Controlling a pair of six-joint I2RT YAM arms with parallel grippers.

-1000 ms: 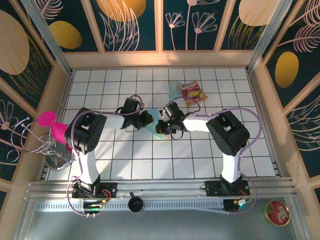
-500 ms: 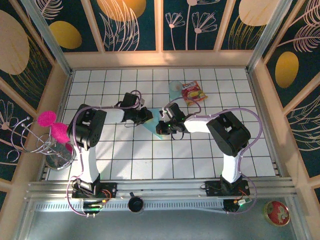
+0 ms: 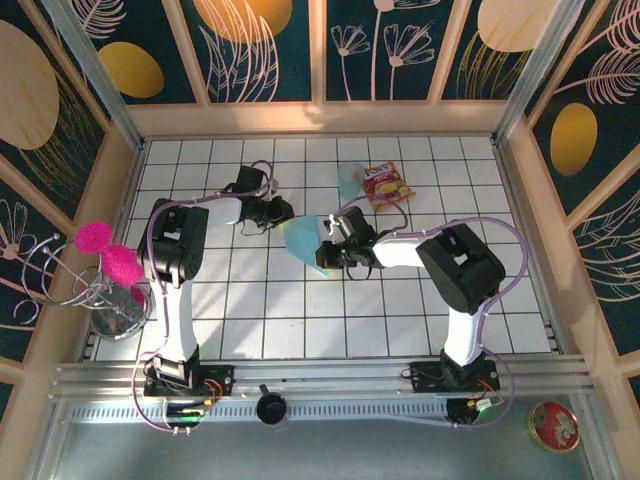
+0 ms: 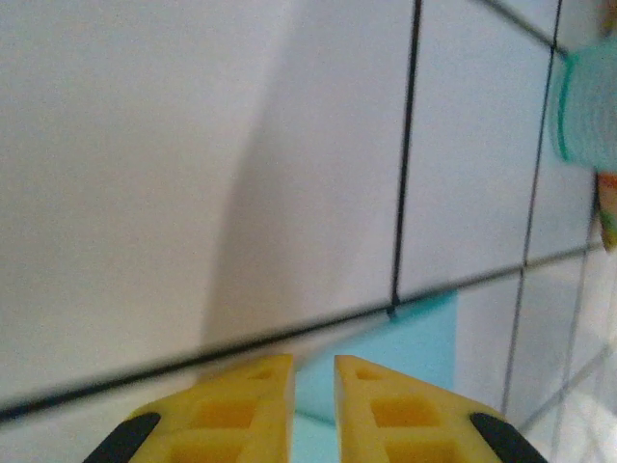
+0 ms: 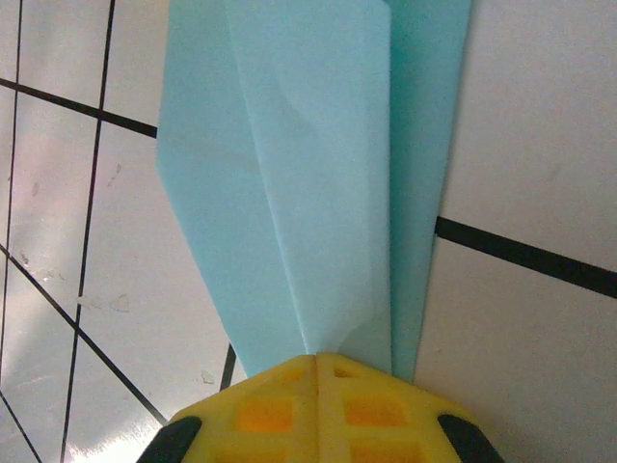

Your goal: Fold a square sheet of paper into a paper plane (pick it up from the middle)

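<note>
On the white tiled table (image 3: 400, 310), seen from above, the right gripper (image 3: 328, 248) is pinching the near end of a slim, folded light-teal paper plane (image 3: 302, 240), which is lying near the middle of the tiles and pointing toward the left gripper (image 3: 283, 213). That left gripper is hovering just beside the paper's far-left edge. A pale translucent blue cup (image 3: 350, 178) and a red-and-yellow snack packet (image 3: 388, 185) are sitting side by side behind the right arm, apart from the paper. Beyond the table's left edge, a wire stand (image 3: 110, 300) is carrying pink puffs (image 3: 100, 250).

In the left wrist view, the yellow fingers (image 4: 241, 405) are standing a narrow slit apart, with a corner of the teal paper (image 4: 419, 338) showing just past them on the tiles. The cup (image 4: 586, 116) is sitting at the right border.

In the right wrist view, the yellow fingers (image 5: 386, 405) are pressed together on the paper's end, and its layered folds (image 5: 308, 174) are fanning away, details the overhead camera is blurring.
</note>
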